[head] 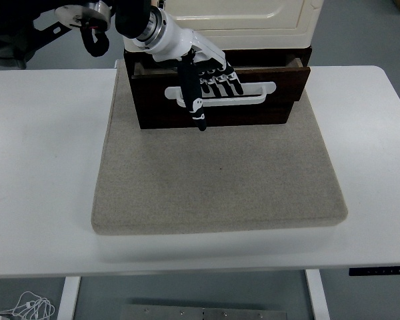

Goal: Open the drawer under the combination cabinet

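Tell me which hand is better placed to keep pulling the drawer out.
The left hand. Its fingers are already at the white handle on the front of the dark drawer, which is partly out. The right hand is not in view at all.

Head view: I look down and back toward the robot from high across the table.
Nearness: the left hand (210,83) sits far up-frame.
Shared views: I have one only.
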`<state>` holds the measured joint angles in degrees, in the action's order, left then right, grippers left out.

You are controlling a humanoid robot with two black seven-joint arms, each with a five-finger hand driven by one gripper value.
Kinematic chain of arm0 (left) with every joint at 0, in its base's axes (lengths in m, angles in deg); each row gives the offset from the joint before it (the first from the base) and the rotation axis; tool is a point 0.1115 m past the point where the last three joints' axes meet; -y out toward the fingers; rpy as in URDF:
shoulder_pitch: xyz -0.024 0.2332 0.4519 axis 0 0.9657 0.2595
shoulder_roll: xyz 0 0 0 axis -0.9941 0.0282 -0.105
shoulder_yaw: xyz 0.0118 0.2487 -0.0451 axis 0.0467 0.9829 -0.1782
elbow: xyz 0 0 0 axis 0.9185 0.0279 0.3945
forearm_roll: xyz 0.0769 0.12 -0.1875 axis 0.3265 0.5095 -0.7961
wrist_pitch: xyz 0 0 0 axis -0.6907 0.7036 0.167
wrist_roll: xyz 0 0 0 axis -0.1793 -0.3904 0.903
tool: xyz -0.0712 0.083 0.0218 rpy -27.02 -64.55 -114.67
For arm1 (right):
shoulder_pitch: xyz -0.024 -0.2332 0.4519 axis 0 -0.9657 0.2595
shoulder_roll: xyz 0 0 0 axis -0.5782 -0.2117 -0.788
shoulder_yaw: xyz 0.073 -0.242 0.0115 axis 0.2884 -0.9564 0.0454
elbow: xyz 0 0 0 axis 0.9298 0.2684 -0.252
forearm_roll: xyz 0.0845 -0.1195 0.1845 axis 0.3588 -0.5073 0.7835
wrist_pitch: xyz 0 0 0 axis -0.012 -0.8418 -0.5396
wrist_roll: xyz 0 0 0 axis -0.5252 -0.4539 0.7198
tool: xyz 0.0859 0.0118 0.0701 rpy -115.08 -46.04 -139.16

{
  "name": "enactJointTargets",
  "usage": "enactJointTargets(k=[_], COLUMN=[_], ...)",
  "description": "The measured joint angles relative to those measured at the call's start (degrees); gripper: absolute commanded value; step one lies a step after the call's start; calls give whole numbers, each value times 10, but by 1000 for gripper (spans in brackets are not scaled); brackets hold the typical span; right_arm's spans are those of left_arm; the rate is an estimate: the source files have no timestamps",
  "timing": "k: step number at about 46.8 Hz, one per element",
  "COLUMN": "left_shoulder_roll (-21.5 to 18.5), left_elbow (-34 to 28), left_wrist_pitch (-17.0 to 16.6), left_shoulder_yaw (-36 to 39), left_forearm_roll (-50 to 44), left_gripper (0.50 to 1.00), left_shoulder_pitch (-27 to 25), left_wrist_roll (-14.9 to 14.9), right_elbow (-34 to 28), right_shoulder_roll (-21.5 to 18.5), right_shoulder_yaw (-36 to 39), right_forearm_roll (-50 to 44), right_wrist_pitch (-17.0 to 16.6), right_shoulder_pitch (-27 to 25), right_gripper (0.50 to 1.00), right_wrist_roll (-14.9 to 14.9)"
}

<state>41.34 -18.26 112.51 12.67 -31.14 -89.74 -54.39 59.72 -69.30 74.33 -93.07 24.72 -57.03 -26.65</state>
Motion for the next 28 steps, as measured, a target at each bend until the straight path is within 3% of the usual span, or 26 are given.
enactJointTargets(k=[28], left_shoulder_roll=[1], left_elbow=[-6], left_wrist_pitch=[0], left_shoulder_yaw=[-2], left_forearm_roll=[-7], left_gripper=[1000], left_shoulder_pitch=[0], left_wrist_roll=[0], right_elbow=[0], right_shoulder_roll=[0], right_shoulder_yaw=[0], right_forearm_roll=[0], right_wrist_pitch=[0], right_shoulder_pitch=[1], right_gripper=[926], right_wrist_roll=[0])
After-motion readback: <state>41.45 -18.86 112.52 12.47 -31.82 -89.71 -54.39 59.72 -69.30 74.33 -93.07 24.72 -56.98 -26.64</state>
